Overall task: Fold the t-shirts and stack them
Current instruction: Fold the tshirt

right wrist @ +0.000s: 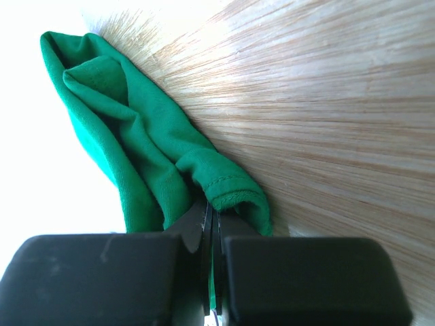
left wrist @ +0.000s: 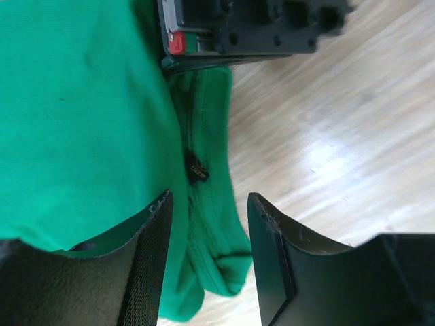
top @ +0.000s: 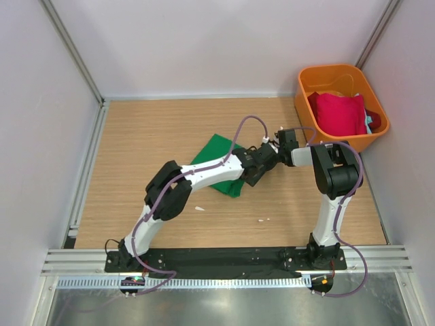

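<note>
Bases of both arms stand at the near edge of the table, a pale wood-grain laminate with three small white scraps lying on it just ahead of them. Mid-table, the green t-shirt lies in a loose, roughly folded heap of soft matte knit; its right-hand part is hidden under the left forearm in the overhead view, so its outline there cannot be made out. The left claw is released, its jaws moderately apart and astride a stitched, doubled hem of the green t-shirt, which carries a small dark tag on the seam. Whether the ribbed black pads actually touch the cloth cannot be told. Directly beyond, the right claw is clenched, its black blocky fingers pressed together with a rolled, stitched edge of the green t-shirt pinched between them. The cloth bunches in soft folds just above the table surface, and the background on that side is washed out white. At the far right corner stands an orange bin of smooth, round-cornered plastic. Inside it lies the red t-shirt, crumpled, and a sliver of the teal t-shirt shows at its right side, the rest covered.
</note>
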Available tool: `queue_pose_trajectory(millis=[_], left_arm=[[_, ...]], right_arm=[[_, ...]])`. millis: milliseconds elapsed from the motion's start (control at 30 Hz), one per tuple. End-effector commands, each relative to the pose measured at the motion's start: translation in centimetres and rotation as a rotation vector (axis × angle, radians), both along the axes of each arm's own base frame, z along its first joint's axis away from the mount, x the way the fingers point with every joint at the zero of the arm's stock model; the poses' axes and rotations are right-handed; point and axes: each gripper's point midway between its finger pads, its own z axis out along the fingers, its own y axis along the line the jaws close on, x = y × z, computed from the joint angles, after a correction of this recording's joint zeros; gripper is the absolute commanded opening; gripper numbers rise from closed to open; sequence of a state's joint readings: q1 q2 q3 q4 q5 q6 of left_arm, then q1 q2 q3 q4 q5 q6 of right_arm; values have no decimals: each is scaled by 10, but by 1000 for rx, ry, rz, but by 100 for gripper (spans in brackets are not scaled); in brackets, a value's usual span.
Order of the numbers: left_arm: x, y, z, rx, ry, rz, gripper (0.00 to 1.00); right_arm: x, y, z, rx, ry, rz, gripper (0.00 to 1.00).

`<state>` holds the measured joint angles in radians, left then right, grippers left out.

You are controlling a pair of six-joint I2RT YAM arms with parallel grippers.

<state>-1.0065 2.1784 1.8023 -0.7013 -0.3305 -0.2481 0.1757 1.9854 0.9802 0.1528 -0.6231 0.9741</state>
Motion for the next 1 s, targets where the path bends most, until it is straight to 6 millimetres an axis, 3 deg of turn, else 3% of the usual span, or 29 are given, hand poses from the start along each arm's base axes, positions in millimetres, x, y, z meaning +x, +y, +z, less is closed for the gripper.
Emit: queue_pose_trajectory(millis=[0,133,267,433,667,967], left_arm=[[22,8,11,63,-103,38,49],[33,16,17,113,-193,80,45],[32,9,36,101,-253,77,44],[31,7,41,99,-273,64,46],[31,5,12,143,-211,38,52],[40,7,-10,200,-212,42,42]], right_arm=[[-9,-11,-26,-64,65,-24,1],[-8,-10,-25,-59,61,-23,1],[-8,-10,-26,-57,61,-19,1],[-9,-10,-28,-53,65,-15,1],[-11,-10,-28,-47,68,-12,1],[-11,-11,-27,-39,67,-12,1]])
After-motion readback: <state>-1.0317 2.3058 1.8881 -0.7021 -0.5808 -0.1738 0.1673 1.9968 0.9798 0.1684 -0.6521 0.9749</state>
